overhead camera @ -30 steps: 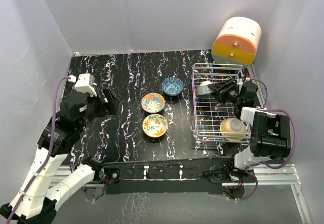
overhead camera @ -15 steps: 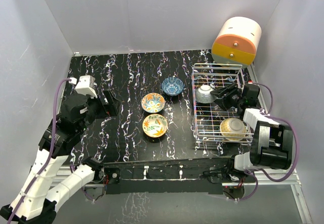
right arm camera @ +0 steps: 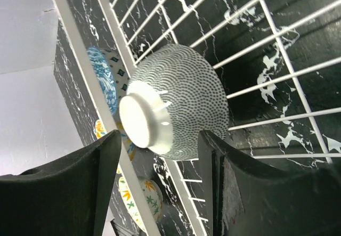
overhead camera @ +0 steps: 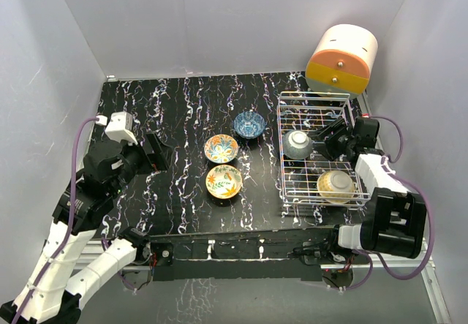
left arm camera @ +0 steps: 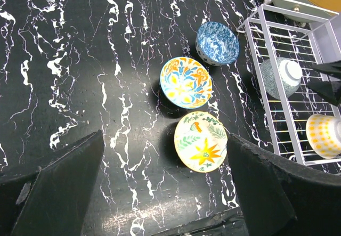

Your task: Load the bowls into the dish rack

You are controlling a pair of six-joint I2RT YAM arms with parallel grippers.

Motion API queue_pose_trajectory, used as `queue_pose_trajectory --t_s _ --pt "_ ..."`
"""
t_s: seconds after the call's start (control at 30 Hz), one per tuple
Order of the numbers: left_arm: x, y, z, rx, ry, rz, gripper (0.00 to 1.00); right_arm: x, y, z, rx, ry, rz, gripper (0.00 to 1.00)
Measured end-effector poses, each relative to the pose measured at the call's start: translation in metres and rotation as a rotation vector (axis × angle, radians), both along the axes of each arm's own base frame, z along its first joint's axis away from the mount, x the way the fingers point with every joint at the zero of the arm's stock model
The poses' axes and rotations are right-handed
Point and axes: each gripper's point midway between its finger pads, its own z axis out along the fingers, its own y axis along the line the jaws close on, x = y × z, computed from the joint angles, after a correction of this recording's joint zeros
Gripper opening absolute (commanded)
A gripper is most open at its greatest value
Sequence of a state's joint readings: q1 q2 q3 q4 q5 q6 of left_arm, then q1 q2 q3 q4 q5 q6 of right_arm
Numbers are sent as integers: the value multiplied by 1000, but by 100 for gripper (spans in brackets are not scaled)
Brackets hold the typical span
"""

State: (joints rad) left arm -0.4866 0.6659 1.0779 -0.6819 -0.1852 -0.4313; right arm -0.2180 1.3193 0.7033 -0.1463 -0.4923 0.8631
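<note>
Three bowls stand upright on the black marbled table: a blue one, an orange-floral one and a yellow one. The white wire dish rack at the right holds a grey speckled bowl upside down and a yellow dotted bowl. My right gripper is open just right of the speckled bowl, which rests on the rack wires beyond the fingertips, untouched. My left gripper is open and empty, left of the three bowls.
An orange-and-cream cylindrical box stands behind the rack at the back right corner. White walls close in the table on the left, back and right. The rack's left rim lies close to the blue bowl.
My right gripper has let go of the speckled bowl and drawn back to the right. The bowl now lies in the rack, a little nearer. My left arm has shifted slightly.
</note>
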Motion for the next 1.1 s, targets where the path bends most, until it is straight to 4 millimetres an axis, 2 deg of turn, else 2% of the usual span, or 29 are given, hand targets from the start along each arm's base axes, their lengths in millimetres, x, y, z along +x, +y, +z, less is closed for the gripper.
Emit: queue_pose_trajectory --t_s 0.07,0.17,0.47,0.57,0.7,0.93,1.0,1.1 --pt "0 0 0 -2 -1 -2 97 3 -3 9 -23 -14 2 77" --pt "-1 -1 0 -2 -1 -4 97 5 -7 23 -59 -32 2 98" --pt "0 -1 -1 10 0 -14 97 11 -16 68 -172 -105 32 99" --pt "1 -2 -1 15 1 -16 97 13 -17 76 -204 -112 57 99" --pt "2 -2 -1 16 -3 -17 97 20 -10 77 -304 -82 121 99" --pt "3 -2 1 21 -13 -20 97 31 50 69 -552 -29 338 96" --pt "3 -2 1 23 -14 -20 97 29 54 63 -615 -4 367 94" --pt "2 -1 2 28 -18 -18 97 29 44 53 -708 55 380 94"
